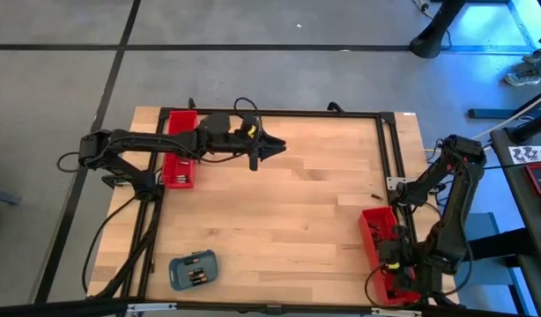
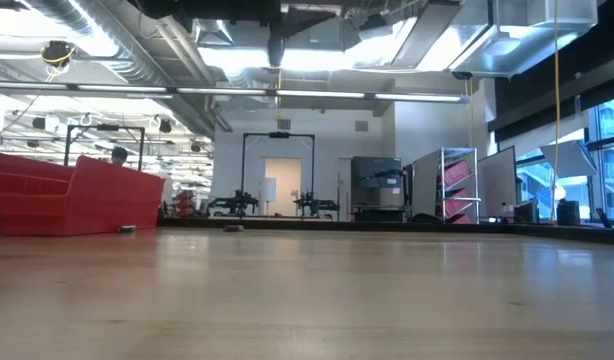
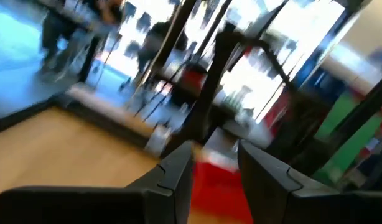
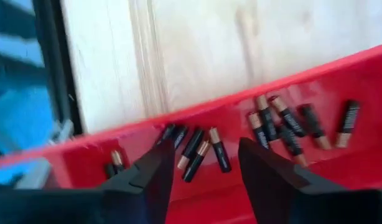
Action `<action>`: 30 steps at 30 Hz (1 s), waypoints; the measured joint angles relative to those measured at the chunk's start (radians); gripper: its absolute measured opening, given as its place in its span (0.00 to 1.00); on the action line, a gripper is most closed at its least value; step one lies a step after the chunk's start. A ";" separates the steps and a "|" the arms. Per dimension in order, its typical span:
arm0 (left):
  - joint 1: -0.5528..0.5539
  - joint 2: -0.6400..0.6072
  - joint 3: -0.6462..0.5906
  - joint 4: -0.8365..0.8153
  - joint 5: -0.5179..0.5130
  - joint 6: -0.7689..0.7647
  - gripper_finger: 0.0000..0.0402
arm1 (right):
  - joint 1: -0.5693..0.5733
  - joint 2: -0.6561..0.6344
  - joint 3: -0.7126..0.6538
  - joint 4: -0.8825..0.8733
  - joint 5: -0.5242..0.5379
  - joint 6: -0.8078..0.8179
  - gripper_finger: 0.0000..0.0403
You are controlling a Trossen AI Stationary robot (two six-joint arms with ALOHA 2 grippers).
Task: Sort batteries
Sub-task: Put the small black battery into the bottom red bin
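My right gripper (image 4: 206,163) is open and hangs over the red tray (image 1: 376,233) at the table's near right corner, pointing down. Several dark batteries with coppery ends (image 4: 284,121) lie loose on the floor of that tray (image 4: 365,74), and some (image 4: 197,149) lie just beyond the fingertips, untouched. My left gripper (image 1: 272,148) is open and empty. It reaches level over the far middle of the table, past the second red tray (image 1: 178,150), with nothing between its fingers (image 3: 216,158). More batteries (image 1: 196,276) lie in the blue-grey tray (image 1: 178,264).
A black frame (image 1: 389,150) runs along the table's far and right sides. A small dark object (image 1: 376,188) lies on the wood near the right rail. In the low view the left red tray (image 2: 67,195) stands at the left, with tiny objects (image 2: 127,229) on the wood beside it.
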 joint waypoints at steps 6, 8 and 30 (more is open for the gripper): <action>0.002 -0.001 0.152 -0.453 -0.099 0.172 0.29 | -0.003 -0.002 0.213 -0.284 0.133 0.131 0.56; 0.003 -0.001 0.208 -0.598 -0.158 0.199 0.29 | -0.027 -0.002 0.279 -0.382 0.187 0.172 0.59; 0.250 0.031 -0.034 -0.718 -0.298 0.071 0.54 | -0.614 -0.113 0.382 -0.443 0.994 0.107 0.68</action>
